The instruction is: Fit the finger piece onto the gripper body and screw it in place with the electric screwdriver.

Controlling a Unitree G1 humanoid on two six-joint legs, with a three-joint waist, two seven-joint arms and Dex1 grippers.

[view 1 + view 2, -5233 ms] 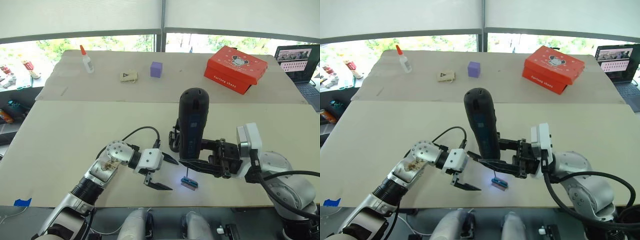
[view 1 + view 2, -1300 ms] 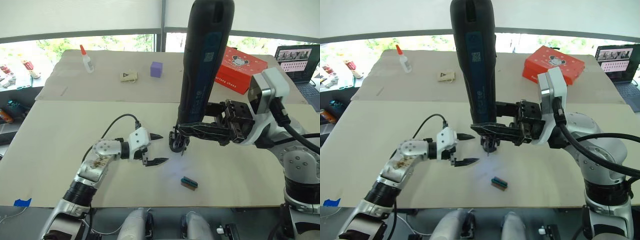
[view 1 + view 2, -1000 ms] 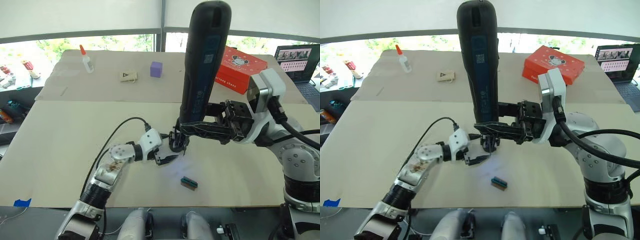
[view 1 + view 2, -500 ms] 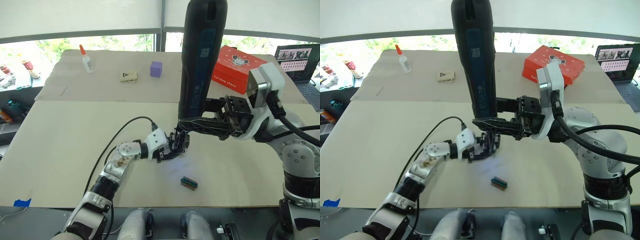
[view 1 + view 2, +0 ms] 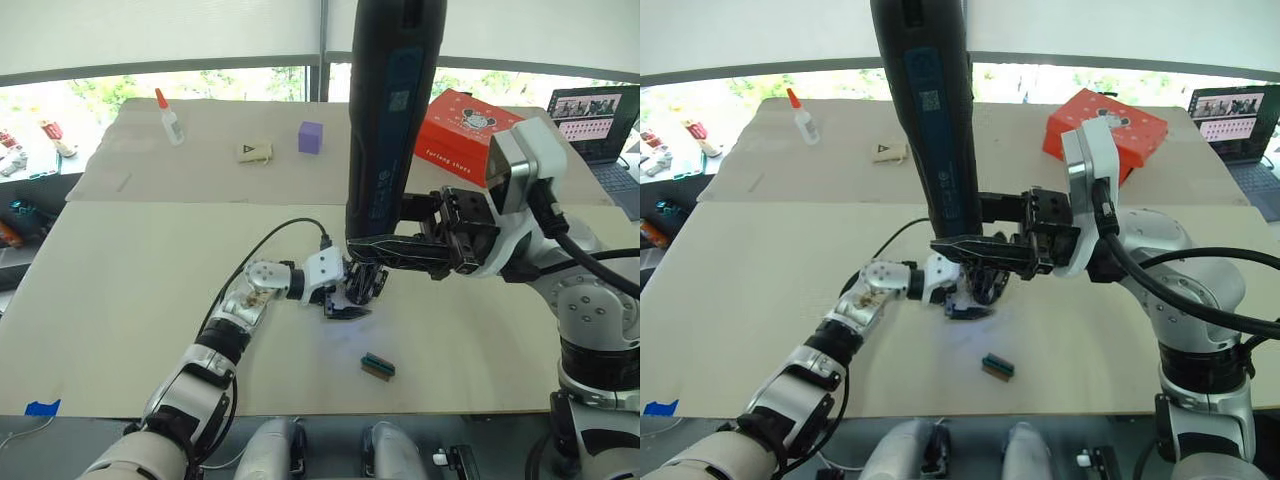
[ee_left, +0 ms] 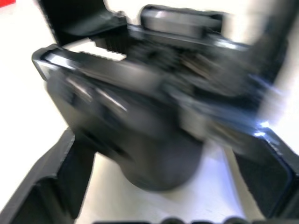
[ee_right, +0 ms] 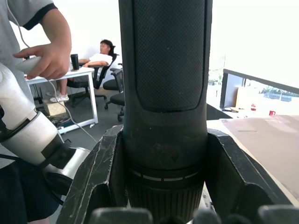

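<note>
My right gripper (image 5: 378, 248) is shut on the lower end of the electric screwdriver (image 5: 390, 100), a thick black tool with a blue label. It stands upright above the middle of the table, with its bit end hidden behind the fingers (image 7: 96, 184). Just below it on the table sits the gripper body (image 5: 366, 283), a small black assembly. My left gripper (image 5: 350, 297) reaches in from the left and is open, one finger (image 6: 49, 186) on each side of the body's round base (image 6: 159, 158) with gaps showing. The finger piece is hidden.
A small green-and-dark block (image 5: 378, 367) lies near the front edge. At the back stand a red box (image 5: 468, 125), a purple cube (image 5: 311, 137), a tan card (image 5: 256, 152) and a glue bottle (image 5: 167, 117). A laptop (image 5: 590, 115) sits far right. A person's hand (image 7: 46, 56) shows beside the table.
My left gripper has moved a little farther in over the table to the gripper body, and its fingers now flank it. The screwdriver in my right gripper has shifted slightly left.
</note>
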